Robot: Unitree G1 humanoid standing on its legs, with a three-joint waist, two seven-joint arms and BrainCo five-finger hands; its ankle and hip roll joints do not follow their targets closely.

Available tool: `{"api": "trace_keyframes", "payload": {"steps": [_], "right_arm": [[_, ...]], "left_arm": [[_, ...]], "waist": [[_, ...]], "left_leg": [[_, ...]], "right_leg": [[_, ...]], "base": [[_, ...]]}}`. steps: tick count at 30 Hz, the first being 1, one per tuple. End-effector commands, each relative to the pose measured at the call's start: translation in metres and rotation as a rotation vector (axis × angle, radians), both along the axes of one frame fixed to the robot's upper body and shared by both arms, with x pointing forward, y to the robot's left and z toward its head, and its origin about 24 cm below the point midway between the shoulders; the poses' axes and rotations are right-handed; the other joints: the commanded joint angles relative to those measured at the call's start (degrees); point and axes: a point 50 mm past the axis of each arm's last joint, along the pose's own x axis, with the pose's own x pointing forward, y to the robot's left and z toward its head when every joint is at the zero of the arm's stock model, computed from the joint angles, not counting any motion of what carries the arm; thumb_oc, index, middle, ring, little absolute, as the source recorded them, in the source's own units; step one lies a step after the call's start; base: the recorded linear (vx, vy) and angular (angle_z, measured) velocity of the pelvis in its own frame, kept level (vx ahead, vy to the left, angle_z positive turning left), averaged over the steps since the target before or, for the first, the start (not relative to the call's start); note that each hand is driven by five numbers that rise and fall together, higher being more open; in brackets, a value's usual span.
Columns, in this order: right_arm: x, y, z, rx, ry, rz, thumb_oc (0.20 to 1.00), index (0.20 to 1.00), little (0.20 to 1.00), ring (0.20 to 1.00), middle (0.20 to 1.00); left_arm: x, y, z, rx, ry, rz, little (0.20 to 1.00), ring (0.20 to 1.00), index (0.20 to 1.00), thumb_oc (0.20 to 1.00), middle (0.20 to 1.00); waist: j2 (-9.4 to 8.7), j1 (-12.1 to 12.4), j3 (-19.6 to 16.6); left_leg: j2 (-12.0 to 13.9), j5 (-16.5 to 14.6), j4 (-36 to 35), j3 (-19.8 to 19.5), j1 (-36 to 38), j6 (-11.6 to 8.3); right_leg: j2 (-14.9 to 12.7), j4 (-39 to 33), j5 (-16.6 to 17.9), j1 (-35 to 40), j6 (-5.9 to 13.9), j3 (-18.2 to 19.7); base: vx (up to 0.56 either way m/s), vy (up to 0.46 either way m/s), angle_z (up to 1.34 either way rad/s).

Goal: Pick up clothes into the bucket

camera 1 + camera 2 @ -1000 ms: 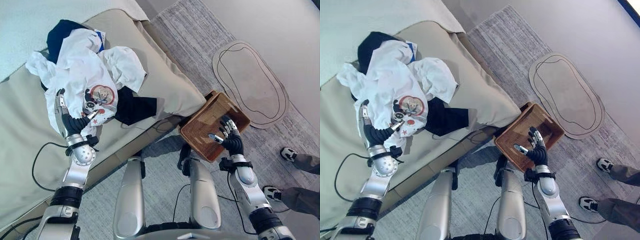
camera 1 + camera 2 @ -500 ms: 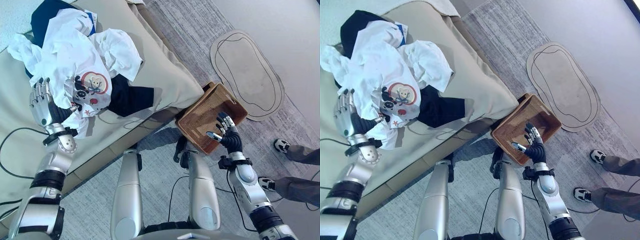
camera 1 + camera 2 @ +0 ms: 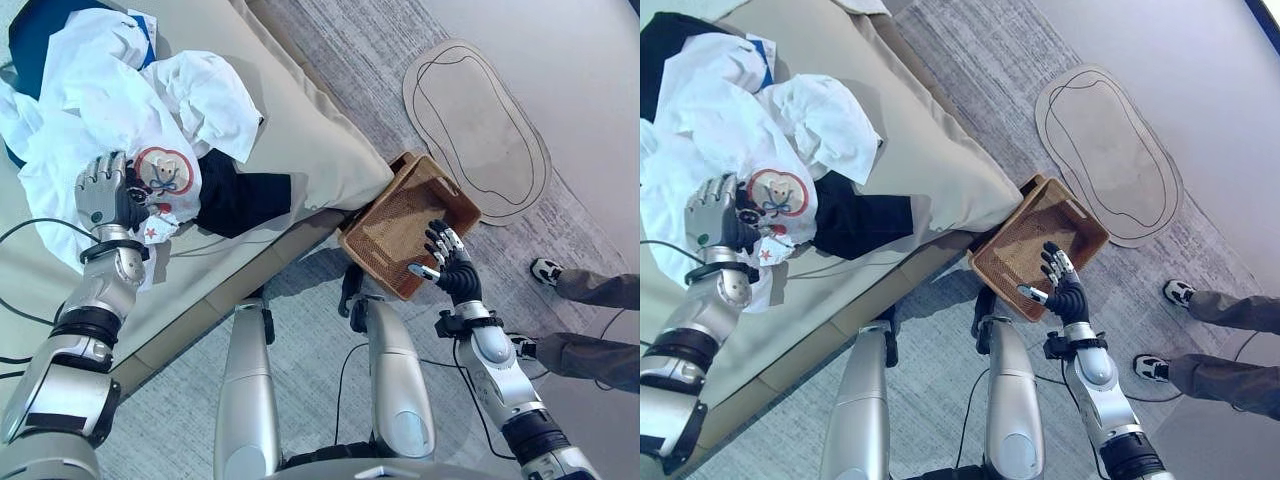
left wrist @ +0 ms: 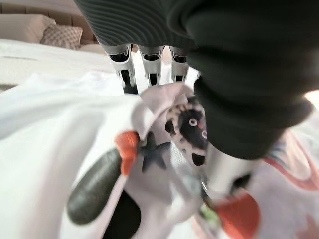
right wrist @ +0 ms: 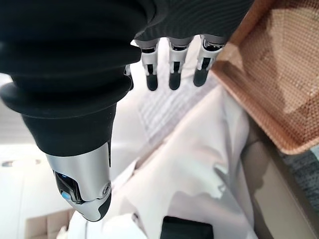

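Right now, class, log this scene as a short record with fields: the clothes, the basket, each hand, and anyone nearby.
clothes: white printed shirt lying over a dark garment on the beige cushion
basket: brown woven basket on the grey rug, tilted against the cushion's edge, nothing in it
left hand: left hand with fingers just starting to close over the shirt's printed patch
right hand: right hand open above the basket's near rim, holding nothing
person: legs and shoes to the right
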Motion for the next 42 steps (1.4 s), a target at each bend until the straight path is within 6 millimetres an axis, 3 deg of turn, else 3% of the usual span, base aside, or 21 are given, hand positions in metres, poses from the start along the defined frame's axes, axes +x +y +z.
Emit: {"api": "trace_keyframes", "payload": {"steps": [1, 7, 8, 10, 11, 13, 20, 21, 23, 24, 28, 29, 31, 33, 34, 36, 37, 38, 39, 42], "right_arm": [[-0.006, -0.007, 0.010, 0.014, -0.073, -0.003, 1.000, 1.000, 1.000, 1.000, 1.000], [-0.008, -0.009, 0.009, 0.007, -0.068, -0.007, 1.000, 1.000, 1.000, 1.000, 1.000], [-0.008, -0.009, 0.009, 0.008, -0.070, -0.008, 1.000, 1.000, 1.000, 1.000, 1.000], [-0.009, -0.009, 0.007, 0.008, -0.060, -0.010, 1.000, 1.000, 1.000, 1.000, 1.000], [-0.008, -0.009, 0.006, 0.009, -0.054, -0.009, 1.000, 1.000, 1.000, 1.000, 1.000], [-0.008, -0.009, 0.005, 0.010, -0.052, -0.007, 1.000, 1.000, 1.000, 1.000, 1.000], [-0.009, -0.005, 0.000, 0.003, -0.027, 0.004, 1.000, 1.000, 1.000, 1.000, 1.000], [-0.008, -0.006, -0.005, -0.004, -0.004, -0.008, 1.000, 1.000, 1.000, 1.000, 1.000], [-0.008, -0.007, -0.007, -0.011, 0.007, -0.015, 1.000, 1.000, 1.000, 1.000, 1.000], [-0.010, -0.012, -0.010, -0.023, 0.023, -0.034, 1.000, 1.000, 1.000, 1.000, 1.000], [-0.010, -0.017, -0.015, -0.044, 0.049, -0.059, 1.000, 1.000, 1.000, 1.000, 1.000], [-0.011, -0.023, -0.017, -0.065, 0.063, -0.074, 1.000, 1.000, 1.000, 1.000, 1.000], [-0.012, -0.023, -0.019, -0.081, 0.072, -0.076, 1.000, 1.000, 1.000, 1.000, 1.000], [-0.012, -0.026, -0.018, -0.163, 0.075, -0.067, 1.000, 1.000, 1.000, 1.000, 1.000], [-0.012, -0.026, -0.018, -0.163, 0.075, -0.066, 1.000, 1.000, 1.000, 1.000, 1.000], [-0.010, -0.025, -0.014, -0.217, 0.064, -0.042, 1.000, 1.000, 1.000, 1.000, 1.000], [-0.010, -0.025, -0.015, -0.218, 0.065, -0.041, 1.000, 1.000, 1.000, 1.000, 1.000], [-0.009, -0.022, -0.007, -0.274, 0.032, -0.012, 1.000, 1.000, 1.000, 1.000, 1.000], [-0.009, -0.021, -0.007, -0.276, 0.033, -0.011, 1.000, 1.000, 1.000, 1.000, 1.000], [-0.005, -0.012, 0.005, -0.401, -0.032, 0.051, 1.000, 1.000, 1.000, 1.000, 1.000]], "left_arm": [[-0.007, 0.007, -0.020, 0.004, 0.097, 0.019, 0.200, 0.200, 0.200, 0.200, 0.200], [-0.011, 0.007, -0.029, -0.029, 0.116, 0.017, 0.200, 0.200, 0.200, 0.200, 0.200], [-0.011, 0.007, -0.028, -0.029, 0.114, 0.016, 0.200, 0.200, 0.200, 0.200, 0.200], [-0.014, 0.008, -0.033, -0.032, 0.129, 0.020, 0.200, 0.200, 0.200, 0.200, 0.200], [-0.015, 0.009, -0.035, -0.032, 0.139, 0.023, 0.200, 0.200, 0.200, 0.200, 0.200], [-0.016, 0.009, -0.036, -0.035, 0.142, 0.021, 0.200, 0.200, 0.200, 0.200, 0.200], [-0.022, 0.004, -0.047, -0.064, 0.162, -0.004, 0.200, 0.200, 0.200, 0.200, 0.200], [-0.027, -0.003, -0.057, -0.120, 0.148, -0.029, 0.200, 0.200, 0.200, 0.200, 0.200], [-0.029, -0.005, -0.059, -0.139, 0.137, -0.041, 0.200, 0.200, 0.200, 0.200, 0.200], [-0.035, -0.013, -0.053, -0.168, 0.077, -0.098, 0.200, 0.200, 0.200, 0.200, 0.200], [-0.046, -0.017, -0.051, -0.201, 0.023, -0.134, 0.200, 0.200, 0.200, 0.200, 0.200], [-0.052, -0.021, -0.037, -0.214, -0.048, -0.184, 0.200, 0.200, 0.200, 0.200, 0.200], [-0.056, -0.021, -0.036, -0.223, -0.054, -0.198, 0.200, 0.200, 0.200, 0.200, 0.200], [-0.063, -0.027, -0.015, -0.233, -0.145, -0.273, 0.200, 0.200, 0.200, 0.200, 0.200], [-0.064, -0.027, -0.014, -0.234, -0.145, -0.271, 0.200, 0.200, 0.200, 0.200, 0.200], [-0.070, -0.042, 0.005, -0.224, -0.203, -0.390, 0.200, 0.200, 0.200, 0.200, 0.200], [-0.071, -0.042, 0.005, -0.224, -0.201, -0.389, 0.200, 0.200, 0.200, 0.200, 0.200], [-0.074, -0.056, 0.018, -0.219, -0.241, -0.485, 0.200, 0.200, 0.200, 0.200, 0.200], [-0.075, -0.056, 0.018, -0.221, -0.239, -0.484, 0.200, 0.200, 0.200, 0.200, 0.200], [-0.077, -0.081, 0.032, -0.225, -0.267, -0.632, 0.200, 0.200, 0.200, 0.200, 0.200]], "waist": [[1.54, -1.0, -5.1], [1.59, -0.8, -5.6], [1.56, -0.9, -5.5], [1.67, -0.7, -5.8], [1.73, -0.6, -6.1], [1.77, -0.6, -6.2], [1.97, 0.3, -7.1], [2.17, 1.1, -7.7], [2.32, 1.5, -8.0], [2.74, 2.3, -8.4], [3.31, 3.0, -9.4], [3.85, 3.9, -10.3], [4.12, 3.9, -10.6], [4.77, 4.6, -12.1], [4.78, 4.4, -12.2], [5.18, 4.8, -14.0], [5.19, 4.8, -13.9], [5.26, 5.0, -15.1], [5.30, 5.0, -15.1], [5.67, 5.2, -16.6]], "left_leg": [[0.9, -3.7, 3.7, 1.6, -1.4, 2.05], [0.9, -3.6, 3.2, 1.6, -1.2, 2.11], [0.7, -1.8, 2.7, 1.8, -1.8, 2.43], [0.9, -3.5, 2.7, 1.6, -0.7, 2.09], [0.8, -1.5, 1.3, 1.9, -0.8, 2.36], [0.8, -1.4, 0.7, 1.9, -0.3, 2.32], [1.2, 0.0, -4.3, 2.1, 5.2, 1.84], [1.3, 0.8, -7.8, 2.2, 9.3, 1.64], [1.4, 1.1, -9.3, 2.2, 11.3, 1.52], [1.2, 1.6, -11.8, 2.1, 14.5, 1.38], [1.2, 2.7, -15.6, 2.0, 19.4, 1.26], [1.3, 2.9, -18.1, 2.0, 22.5, 1.04], [1.2, 3.6, -19.6, 1.9, 23.9, 1.07], [1.4, 4.1, -22.5, 2.0, 27.4, 0.63], [1.4, 4.5, -22.8, 2.0, 27.4, 0.68], [1.5, 4.7, -24.7, 2.0, 29.8, 0.61], [1.5, 4.8, -24.9, 2.0, 30.1, 0.59], [1.5, 4.8, -25.9, 2.3, 31.4, 0.58], [1.5, 4.8, -26.1, 2.4, 31.7, 0.57], [1.6, 5.7, -28.7, 2.8, 34.3, 0.29]], "right_leg": [[-1.0, -1.6, 2.5, 1.7, 3.69, 3.6], [-1.0, -1.9, 2.6, 1.8, 3.79, 3.5], [-1.2, -2.6, 4.1, 1.3, 3.26, 3.2], [-1.0, -2.2, 2.7, 2.1, 3.80, 3.4], [-1.1, -3.5, 4.5, 2.1, 3.36, 3.0], [-1.1, -3.9, 4.6, 2.3, 3.42, 2.9], [-1.1, -7.6, 5.6, 7.1, 3.77, 2.1], [-1.1, -10.1, 6.2, 10.8, 3.93, 1.7], [-1.2, -11.2, 6.4, 12.6, 3.98, 1.5], [-1.3, -13.3, 7.0, 15.7, 4.18, 0.9], [-1.3, -16.7, 8.0, 20.6, 4.44, 0.2], [-1.2, -18.8, 8.1, 23.7, 4.64, -0.2], [-1.1, -20.1, 8.6, 25.0, 4.59, -0.4], [-0.6, -23.1, 8.8, 28.7, 4.82, -1.2], [-0.6, -23.5, 9.2, 28.8, 4.80, -1.3], [0.0, -25.9, 9.6, 31.3, 4.83, -1.7], [0.1, -26.1, 9.7, 31.6, 4.82, -1.7], [0.4, -27.5, 9.9, 33.1, 4.80, -1.6], [0.5, -27.8, 10.0, 33.3, 4.80, -1.6], [1.0, -29.8, 10.3, 35.5, 4.82, -1.6]], "base": [[0.00, 0.000, 0.00], [0.01, 0.000, -0.03], [0.01, -0.005, -0.07], [0.02, -0.009, -0.07], [-0.05, 0.004, -0.02], [-0.03, 0.003, 0.00], [0.03, -0.017, -0.01], [0.07, -0.033, -0.02], [0.10, -0.046, -0.02], [0.13, -0.045, 0.01], [0.08, -0.023, 0.04], [0.08, -0.032, 0.06], [0.06, -0.021, 0.03], [0.07, -0.038, 0.12], [0.06, -0.040, 0.12], [0.04, -0.034, 0.05], [0.06, -0.050, 0.02], [0.04, -0.031, -0.01], [0.05, -0.044, -0.03], [0.02, -0.025, -0.04]]}}
